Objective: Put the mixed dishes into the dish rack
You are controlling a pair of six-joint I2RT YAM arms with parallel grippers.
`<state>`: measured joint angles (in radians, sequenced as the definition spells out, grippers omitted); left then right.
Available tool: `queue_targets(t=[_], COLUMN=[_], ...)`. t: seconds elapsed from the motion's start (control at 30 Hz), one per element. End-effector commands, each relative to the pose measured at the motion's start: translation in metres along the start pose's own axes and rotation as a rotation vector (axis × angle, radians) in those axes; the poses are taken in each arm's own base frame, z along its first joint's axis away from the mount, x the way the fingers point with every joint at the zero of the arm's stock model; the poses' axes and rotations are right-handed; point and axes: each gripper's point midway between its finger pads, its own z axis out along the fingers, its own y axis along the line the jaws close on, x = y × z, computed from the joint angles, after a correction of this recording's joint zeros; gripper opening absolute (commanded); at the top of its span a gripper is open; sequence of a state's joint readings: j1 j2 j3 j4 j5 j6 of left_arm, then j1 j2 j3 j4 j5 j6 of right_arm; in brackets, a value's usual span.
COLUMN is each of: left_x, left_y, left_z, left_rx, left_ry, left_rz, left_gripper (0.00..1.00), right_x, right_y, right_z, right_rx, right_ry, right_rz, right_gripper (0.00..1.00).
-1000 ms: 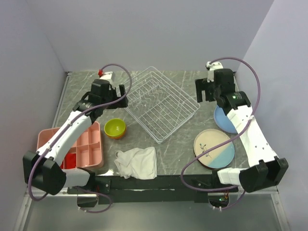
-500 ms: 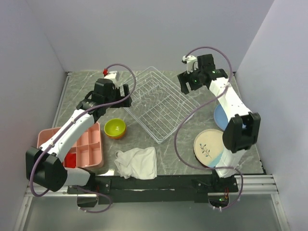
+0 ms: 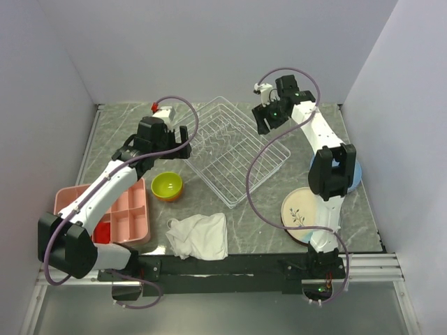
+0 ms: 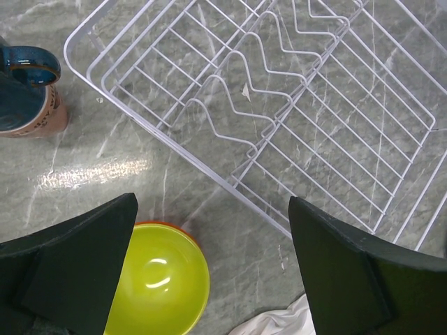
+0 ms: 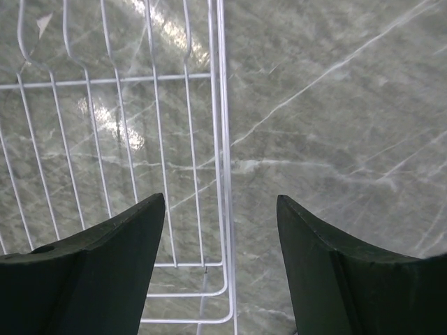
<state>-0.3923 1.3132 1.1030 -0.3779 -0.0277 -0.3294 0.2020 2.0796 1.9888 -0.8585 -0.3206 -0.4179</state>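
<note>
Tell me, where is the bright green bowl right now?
In the top view the lime-green bowl sits left of centre, between the pink divided tray and the dish rack, just beyond the white cloth.

White wire dish rack [image 3: 234,150], rectangular, turned diagonal at centre top of the overhead view, flat on the table, zigzag prongs bare. Lime-green bowl [image 3: 167,185] upright just off the rack's lower-left side, nested in an orange bowl [image 4: 187,229] showing only as a rim sliver. Dark-blue mug [image 4: 24,70] at upper left of the left-wrist view, cut by the edge, pinkish lower part; one mug or two, unclear. Cream-and-blue plate [image 3: 299,206] flat at lower right, partly hidden. Light-blue plate [image 3: 358,176] above it, mostly hidden.
</note>
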Motion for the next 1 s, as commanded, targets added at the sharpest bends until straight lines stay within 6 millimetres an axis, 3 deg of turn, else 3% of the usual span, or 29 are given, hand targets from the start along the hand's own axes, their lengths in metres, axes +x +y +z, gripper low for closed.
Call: queue_targets(t=[0.0, 0.17, 0.27, 0.47, 0.57, 0.6, 0.73, 0.77, 0.83, 0.87, 0.97], left_x=[-0.014, -0.016, -0.014, -0.022, -0.025, -0.024, -0.011, -0.008, -0.008, -0.01, -0.007], left_y=[-0.003, -0.002, -0.001, 0.0, 0.005, 0.006, 0.015, 0.016, 0.017, 0.017, 0.015], left_z=[0.0, 0.001, 0.003, 0.008, 0.009, 0.009, 0.015, 0.017, 0.019, 0.019, 0.025], left_rx=[0.011, -0.003, -0.005, -0.011, -0.033, -0.034, -0.089, -0.098, -0.106, -0.102, -0.093], left_ry=[-0.055, -0.048, -0.031, -0.054, -0.068, -0.063, 0.008, 0.021, 0.014, 0.008, 0.019], left_rz=[0.014, 0.027, 0.033, 0.08, 0.105, 0.111, 0.089, 0.076, 0.073, 0.075, 0.062], left_gripper=[0.97, 0.96, 0.97, 0.97, 0.97, 0.97, 0.97, 0.97, 0.97, 0.97, 0.97], right_x=[-0.002, 0.007, 0.015, 0.018, 0.024, 0.026, 0.037, 0.046, 0.045, 0.058, 0.063], right_y=[-0.003, -0.009, -0.009, -0.007, -0.003, -0.002, 0.015, 0.024, 0.04, 0.049, 0.072], right_z=[-0.003, 0.01, 0.017, 0.009, -0.004, -0.008, -0.033, -0.043, -0.057, -0.054, -0.058], right_rx=[-0.004, 0.011, 0.001, 0.012, 0.028, 0.047, 0.063, 0.048, 0.021, 0.007, 0.006], right_ry=[0.009, 0.046, 0.086, 0.087, 0.1, 0.102, 0.072, 0.071, 0.034, 0.061, 0.058], right_rz=[-0.002, 0.011, 0.028, 0.048, 0.085, 0.129, 0.291, 0.336, 0.429, 0.449, 0.522], right_gripper=[0.71, 0.63, 0.46, 0.33, 0.03, 0.0, 0.0, 0.0, 0.0, 0.0, 0.0])
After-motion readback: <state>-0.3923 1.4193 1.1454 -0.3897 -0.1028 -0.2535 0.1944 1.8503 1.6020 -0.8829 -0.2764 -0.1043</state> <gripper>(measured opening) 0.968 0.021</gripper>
